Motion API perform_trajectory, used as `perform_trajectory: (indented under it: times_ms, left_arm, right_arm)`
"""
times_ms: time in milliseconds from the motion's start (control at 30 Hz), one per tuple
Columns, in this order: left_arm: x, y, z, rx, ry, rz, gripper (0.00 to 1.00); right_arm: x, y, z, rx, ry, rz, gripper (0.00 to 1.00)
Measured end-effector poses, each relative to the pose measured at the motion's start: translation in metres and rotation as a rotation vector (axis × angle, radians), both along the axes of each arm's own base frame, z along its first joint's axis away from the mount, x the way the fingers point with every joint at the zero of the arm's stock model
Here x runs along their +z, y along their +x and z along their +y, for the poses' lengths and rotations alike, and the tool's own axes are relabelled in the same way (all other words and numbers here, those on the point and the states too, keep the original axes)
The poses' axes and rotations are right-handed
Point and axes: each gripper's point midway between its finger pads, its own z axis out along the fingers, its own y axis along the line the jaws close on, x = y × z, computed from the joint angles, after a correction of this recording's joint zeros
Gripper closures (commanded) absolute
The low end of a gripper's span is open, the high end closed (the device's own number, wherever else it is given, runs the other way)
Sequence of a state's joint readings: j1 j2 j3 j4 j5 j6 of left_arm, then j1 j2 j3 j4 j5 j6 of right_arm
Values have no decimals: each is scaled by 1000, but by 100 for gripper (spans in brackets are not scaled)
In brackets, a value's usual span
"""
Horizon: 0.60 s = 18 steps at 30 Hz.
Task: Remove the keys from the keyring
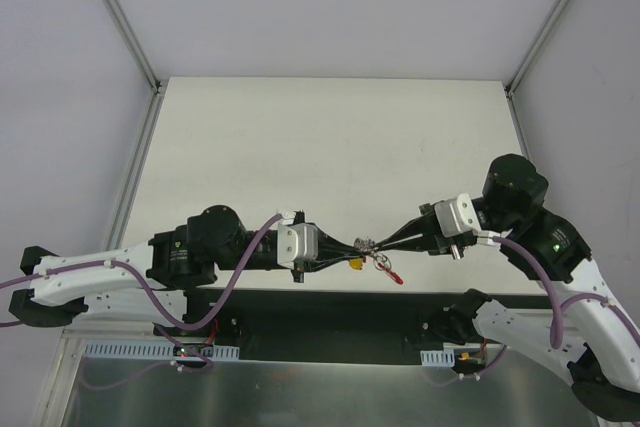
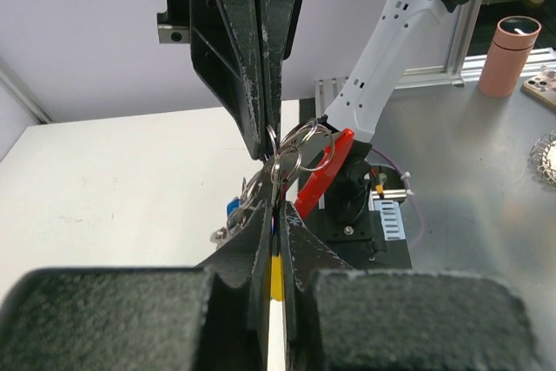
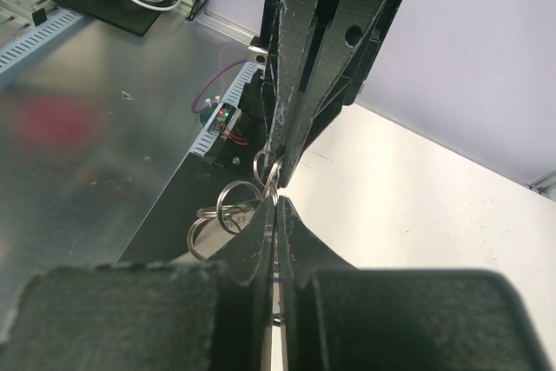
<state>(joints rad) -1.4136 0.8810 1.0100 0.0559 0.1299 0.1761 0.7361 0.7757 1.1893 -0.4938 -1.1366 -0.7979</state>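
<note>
Both arms on the bunch, no key off yet

keys (image 1: 374, 258) held up off the surface (image 1: 330, 137), over its near edge, between the two arms. left fingers (image 2: 261, 241) pressed together, yellow key (image 2: 276, 280) hanging just below them. right fingers (image 2: 248, 84) also pressed together, tips nipping what looks like a loop of the keyring (image 2: 297, 140). red key (image 2: 324, 173) dangles free below the loops; blue key (image 2: 233, 208) tucked behind. Every coloured head in view sits with the bunch. Judgement: grips set, separation not begun; all keys remain to be worked off the wire.
</note>
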Motion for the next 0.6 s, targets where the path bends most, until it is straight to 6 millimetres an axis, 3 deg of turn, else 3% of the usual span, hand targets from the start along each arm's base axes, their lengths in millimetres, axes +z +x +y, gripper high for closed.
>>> perform_trajectory:
  times_ms: [600]
  left_arm:
    - [-11, 14, 3, 82, 37, 8, 100]
  right_arm:
    - [0, -1, -3, -7, 6, -23, 99]
